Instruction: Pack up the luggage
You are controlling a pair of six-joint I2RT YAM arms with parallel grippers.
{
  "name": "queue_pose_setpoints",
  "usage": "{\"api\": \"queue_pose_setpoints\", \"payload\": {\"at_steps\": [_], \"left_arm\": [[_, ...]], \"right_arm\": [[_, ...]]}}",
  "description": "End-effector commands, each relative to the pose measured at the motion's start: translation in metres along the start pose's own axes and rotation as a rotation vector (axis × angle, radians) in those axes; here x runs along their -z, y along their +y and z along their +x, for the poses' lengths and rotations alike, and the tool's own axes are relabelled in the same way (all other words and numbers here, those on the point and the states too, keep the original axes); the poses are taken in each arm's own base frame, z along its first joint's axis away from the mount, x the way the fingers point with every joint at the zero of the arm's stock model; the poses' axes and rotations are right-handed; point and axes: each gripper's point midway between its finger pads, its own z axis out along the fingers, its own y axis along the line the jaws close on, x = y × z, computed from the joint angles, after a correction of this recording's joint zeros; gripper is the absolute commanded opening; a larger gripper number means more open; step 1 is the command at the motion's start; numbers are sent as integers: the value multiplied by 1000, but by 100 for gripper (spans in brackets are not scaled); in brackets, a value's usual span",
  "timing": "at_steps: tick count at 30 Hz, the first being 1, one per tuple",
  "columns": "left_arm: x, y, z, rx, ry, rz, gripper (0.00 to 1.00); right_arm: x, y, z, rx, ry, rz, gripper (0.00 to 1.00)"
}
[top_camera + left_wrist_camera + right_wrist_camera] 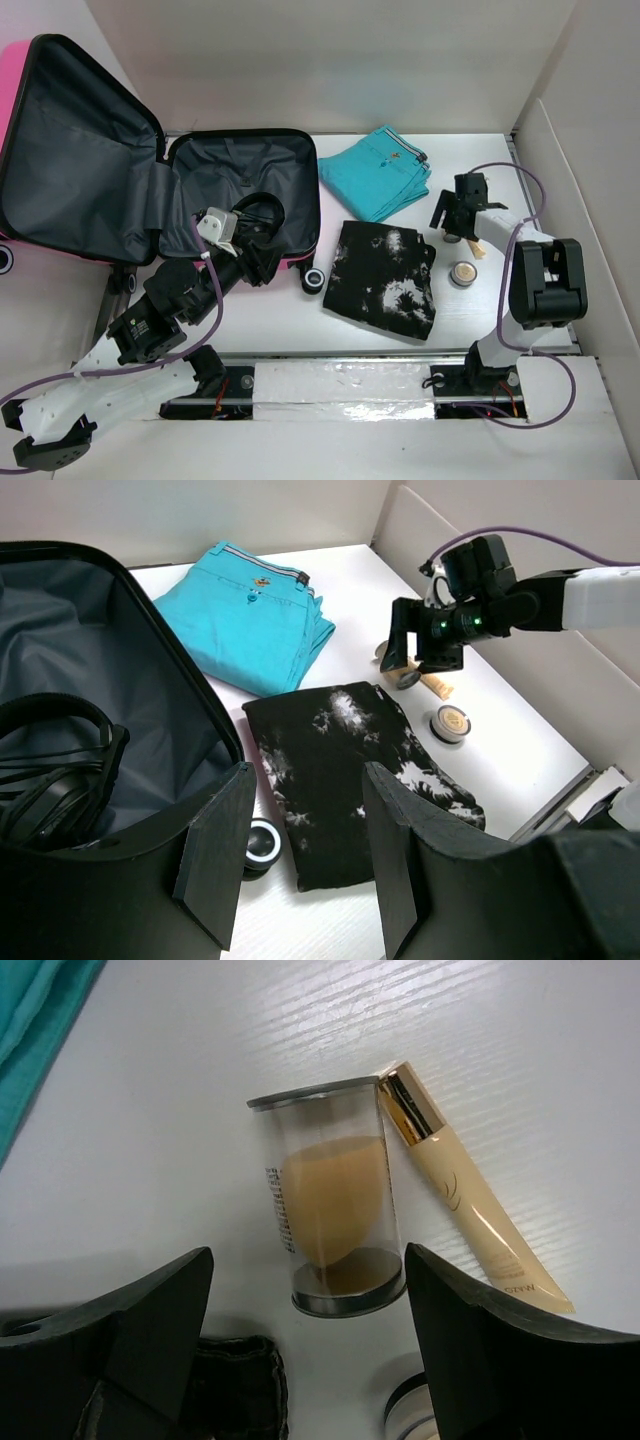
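The pink suitcase (12, 75) lies open at the left, with its lid up and its grey-lined base (215, 170) flat. Black headphones (258, 212) lie in the base and also show in the left wrist view (50, 770). My left gripper (305, 810) is open and empty above the base's near right rim. My right gripper (308, 1270) is open and empty just above a clear case holding a beige sponge (335, 1210). A beige tube (470, 1200) lies beside the case. A folded teal garment (375, 172) and a black-and-white garment (385, 278) lie between the arms.
A round compact (462, 273) sits near the right arm and shows in the left wrist view (450, 723). A caster wheel (313, 281) sticks out by the black-and-white garment. White walls close in the table at the back and right (580, 150).
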Motion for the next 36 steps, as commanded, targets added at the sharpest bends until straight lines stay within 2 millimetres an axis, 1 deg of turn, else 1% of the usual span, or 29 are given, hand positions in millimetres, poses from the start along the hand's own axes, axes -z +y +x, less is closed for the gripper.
{"api": "queue_pose_setpoints", "payload": {"at_steps": [1,2,6,9,10,11,12,13,14,15,16,17,19,20,21,23,24,25,26,27,28,29,30,31,32,33,34,35,36], "left_arm": [[1,-6,-13,14,-50,25,43],[1,-5,-13,14,-50,25,43],[3,-6,-14,17,-56,30,43],[4,-6,-16,18,-63,33,43],[4,-6,-16,18,-62,35,43],[4,-6,-16,18,-62,35,43],[4,-6,-16,18,-62,35,43],[5,-6,-16,19,-64,35,43],[5,-6,-17,19,-65,36,43],[5,-6,-16,19,-64,35,43],[5,-6,-16,19,-64,35,43],[5,-7,-16,19,-63,37,43],[4,-7,-16,16,-60,36,43],[4,-7,-15,16,-59,35,43],[4,-7,-15,16,-59,35,43],[4,-6,-15,16,-59,34,43],[3,-6,-15,16,-59,34,43],[3,-6,-15,16,-59,34,43],[3,-6,-16,16,-60,33,43],[3,-6,-16,16,-62,32,43],[3,-6,-16,16,-61,28,43],[3,-5,-16,16,-61,28,43],[3,-5,-16,15,-60,26,43],[3,-5,-15,15,-59,24,43],[3,-5,-15,15,-59,24,43],[3,-5,-16,16,-61,23,43],[3,-4,-15,15,-60,18,43],[3,-3,-15,15,-60,17,43],[2,-3,-14,14,-58,14,43]], "right_arm": [[-2,2,-6,20,12,1,82],[-3,6,-4,29,19,-4,81],[-6,11,-7,43,28,2,80],[-9,10,-12,41,24,18,72],[-12,10,-14,37,23,26,68],[-13,8,-16,34,17,40,59],[-14,8,-16,35,17,45,59],[-14,8,-17,31,12,45,48],[-13,11,-17,34,6,43,45],[-12,11,-20,27,-9,44,38],[-10,11,-22,22,-20,43,35],[-3,14,-23,24,-39,31,33],[5,17,-28,22,-66,17,33],[16,22,-33,20,-89,-1,32],[22,22,-36,17,-96,-8,32],[42,39,-42,30,-134,-65,33],[63,57,-48,44,-176,-124,33],[75,70,-50,54,-194,-166,33],[87,88,-50,68,-203,-231,34],[105,120,-46,101,-226,-327,34],[120,142,-48,98,-246,-398,34],[132,163,-45,110,-248,-463,34],[146,191,-43,122,-253,-563,34],[165,231,-34,144,-239,-664,34],[178,255,-32,148,-236,-733,34],[198,285,-32,153,-239,-849,33],[219,323,-33,147,-236,-948,33],[234,342,-35,139,-231,-1014,35],[253,361,-38,139,-233,-1107,41]]}}
